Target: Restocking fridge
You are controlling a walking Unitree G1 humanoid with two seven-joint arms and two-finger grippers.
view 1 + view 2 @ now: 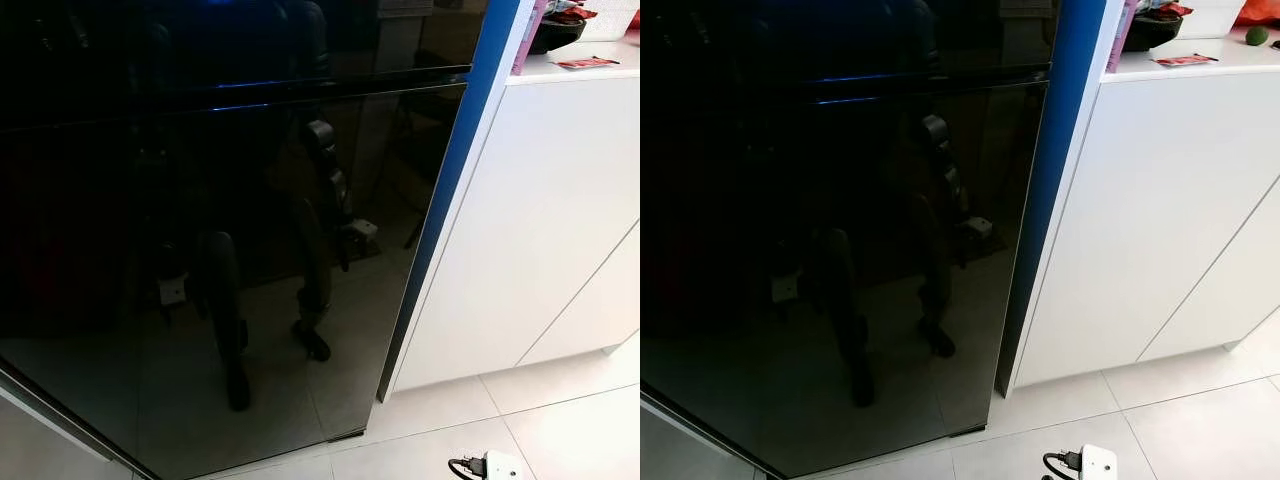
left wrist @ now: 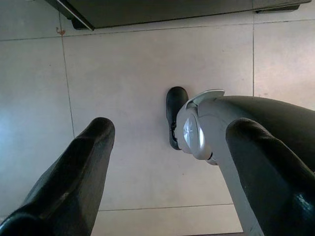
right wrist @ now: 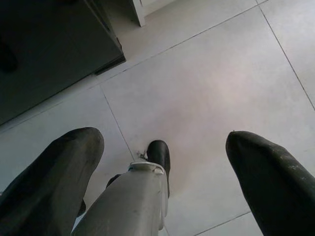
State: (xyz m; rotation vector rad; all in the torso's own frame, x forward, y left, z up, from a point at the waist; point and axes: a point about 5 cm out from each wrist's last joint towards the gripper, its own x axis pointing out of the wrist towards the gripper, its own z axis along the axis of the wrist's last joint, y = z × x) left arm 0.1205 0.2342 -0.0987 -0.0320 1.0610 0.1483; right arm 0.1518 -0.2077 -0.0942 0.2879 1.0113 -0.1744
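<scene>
1. Black glass fills most of what I see from the head: the fridge [image 1: 200, 250] stands shut right in front of me, its doors meeting at a thin seam lit blue near the top.
2. A blue strip [image 1: 450, 200] edges the fridge on the right; just beside it is a white cabinet [image 1: 530, 230], with a dark bowl [image 1: 1150, 30] and a red packet [image 1: 1185, 60] on its counter.
3. I see nothing to stock in either gripper, so I judge the restocking has not begun; the door must open first.
4. Both arms hang idle, pointing at the floor, which is sensible while I face the fridge.
5. Left gripper [image 2: 172, 177]: fingers apart, holding nothing, over pale tile [image 2: 123, 73].
6. Right gripper [image 3: 162, 182]: fingers apart, also holding nothing.
7. The wrist views show my legs, black feet and the fridge's bottom edge; the head views instead show the white housing and black cable of my right wrist.
</scene>
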